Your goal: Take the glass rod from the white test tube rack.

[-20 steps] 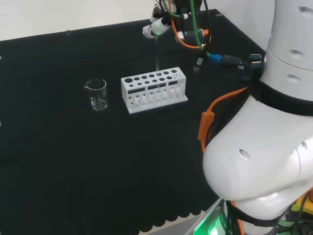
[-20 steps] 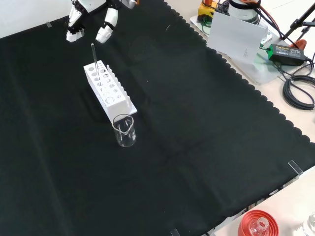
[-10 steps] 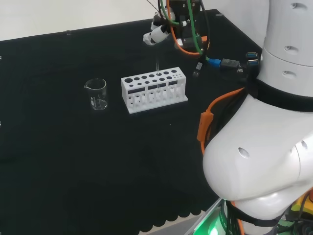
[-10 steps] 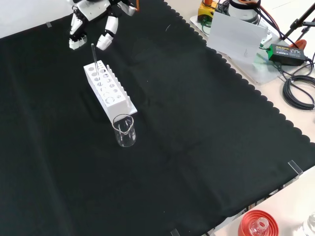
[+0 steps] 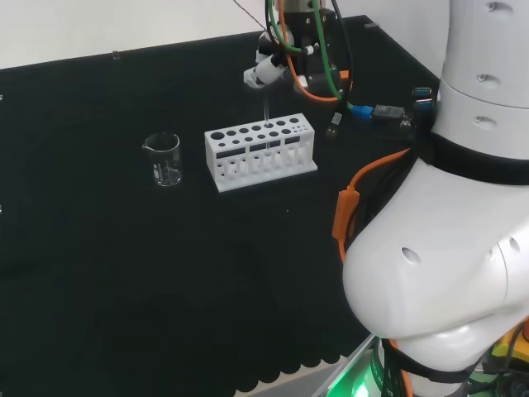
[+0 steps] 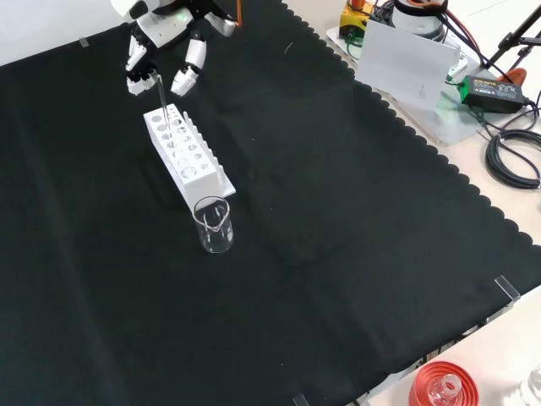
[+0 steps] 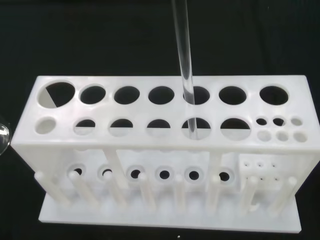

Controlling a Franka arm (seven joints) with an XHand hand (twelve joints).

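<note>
A white test tube rack (image 5: 260, 151) (image 6: 186, 152) (image 7: 165, 145) stands on the black cloth. A clear glass rod (image 5: 266, 109) (image 6: 161, 97) (image 7: 184, 65) stands nearly upright in one of its middle holes. The hand (image 5: 269, 68) (image 6: 161, 34) hovers just above the rod's top end. Its fingers (image 6: 186, 78) point down and are spread apart, one on each side of the rod's tip, and none of them closes on the rod. The wrist view looks down along the rod into the rack.
A clear beaker (image 5: 164, 159) (image 6: 213, 225) stands beside the rack's end, and its rim (image 7: 2, 137) shows in the wrist view. Past the cloth's scalloped edge are a white board (image 6: 406, 59), cables (image 6: 511, 156) and a red ribbed stand (image 6: 439, 387) with a flask.
The hand has come down and moved towards the rack, so its fingers now straddle the rod's top. The rod, rack and beaker have not moved.
</note>
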